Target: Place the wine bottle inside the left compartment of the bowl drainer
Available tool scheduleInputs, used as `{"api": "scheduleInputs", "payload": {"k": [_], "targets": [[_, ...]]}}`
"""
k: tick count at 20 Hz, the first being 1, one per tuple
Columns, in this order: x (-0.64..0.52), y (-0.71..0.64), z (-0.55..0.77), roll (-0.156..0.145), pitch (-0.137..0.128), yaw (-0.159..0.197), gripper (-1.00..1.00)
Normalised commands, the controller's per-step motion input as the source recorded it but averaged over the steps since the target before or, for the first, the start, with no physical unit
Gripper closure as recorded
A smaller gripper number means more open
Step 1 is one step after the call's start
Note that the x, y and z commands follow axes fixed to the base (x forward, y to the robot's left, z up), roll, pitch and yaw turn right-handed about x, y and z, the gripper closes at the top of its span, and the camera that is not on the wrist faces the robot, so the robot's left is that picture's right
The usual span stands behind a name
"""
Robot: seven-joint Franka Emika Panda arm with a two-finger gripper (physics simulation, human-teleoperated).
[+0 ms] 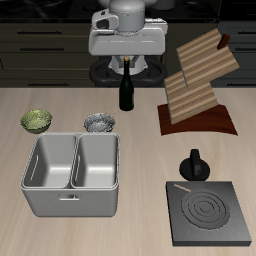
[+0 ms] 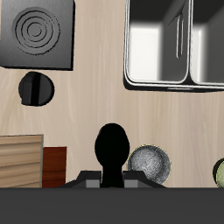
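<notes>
The wine bottle (image 1: 127, 92) is slim and near-black, and it stands upright at the back of the table. My gripper (image 1: 127, 66) is shut on its neck from above. In the wrist view the wine bottle (image 2: 112, 150) shows as a dark shape right under the gripper (image 2: 112, 178). The bowl drainer (image 1: 71, 198) is a light-grey tub with two deep wells, both with nothing in them. It sits well forward of the bottle, toward the table's front edge. In the wrist view only part of the bowl drainer (image 2: 161, 84) shows.
A wooden rack (image 1: 197, 82) stands beside the bottle. Two small bowls, one greenish (image 1: 37, 121) and one grey (image 1: 98, 122), lie just behind the drainer. A black stove knob (image 1: 195, 166) and a dark square plate with spiral rings (image 1: 210, 212) sit near the front.
</notes>
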Motion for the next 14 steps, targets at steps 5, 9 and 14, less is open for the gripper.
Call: {"api": "scheduleInputs", "payload": {"k": [5,9,14], "targets": [[0.00,-0.13,0.49,-0.018,-0.051,-0.009,1.00],[0.25,-0.23,0.26,-0.048,-0.003,-0.014,1.00],[0.38,-0.30,0.31,-0.034,0.014,-0.045,1.00]]}}
